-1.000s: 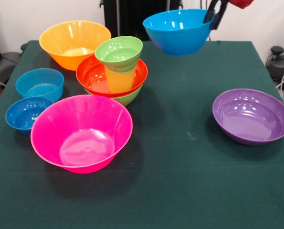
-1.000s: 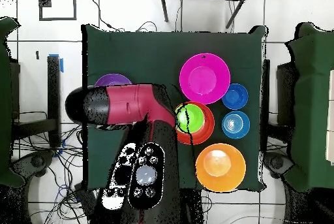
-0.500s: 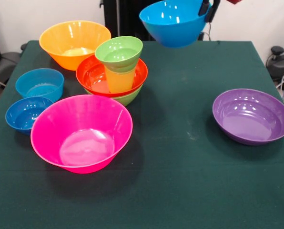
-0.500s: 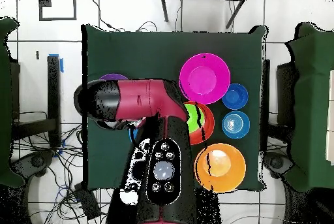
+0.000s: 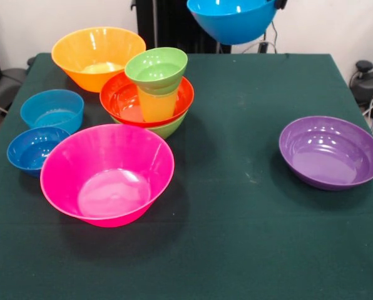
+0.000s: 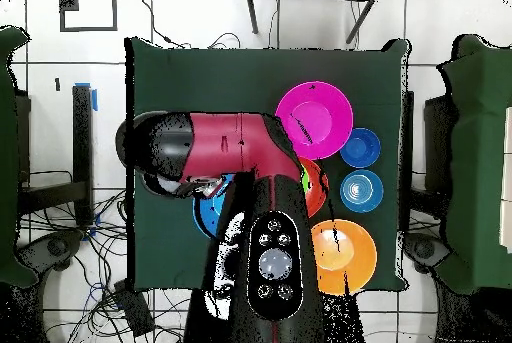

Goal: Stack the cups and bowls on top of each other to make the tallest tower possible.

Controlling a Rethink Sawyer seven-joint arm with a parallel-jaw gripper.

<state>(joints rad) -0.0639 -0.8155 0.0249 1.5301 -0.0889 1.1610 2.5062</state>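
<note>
Tower [image 5: 154, 94] standing on the green table [image 5: 236, 237], left of centre: medium green bowl [image 5: 169, 129] sitting at the bottom, red-orange bowl [image 5: 119, 99] nesting in it, yellow cup [image 5: 156, 105] standing upright inside that, small green bowl [image 5: 156, 67] resting in the cup's mouth, tilting slightly.

Hanging high above the table's far edge, well apart from the tower and to its right in the front view: large blue bowl [image 5: 231, 22], mouth up, touching nothing below. Gripping its right rim, and only just showing at the top edge: gripper [image 5: 278, 4], clamped on that rim (fingers themselves too cropped for a closer reading). In the overhead view, red and black arm [image 6: 230, 149] reaching across the table and covering most of the tower, a slice of the blue bowl peeking out beneath.

Lying around the tower: orange bowl [image 5: 89, 53] just behind and to the left; pink bowl [image 5: 105, 172] just in front, largest of all; light-blue bowl [image 5: 52, 109] and small dark-blue bowl [image 5: 33, 149] sitting close together near the left edge, the dark-blue one beside the pink rim. Lying alone on the right, well apart from the rest: shallow purple bowl [image 5: 330, 152].
</note>
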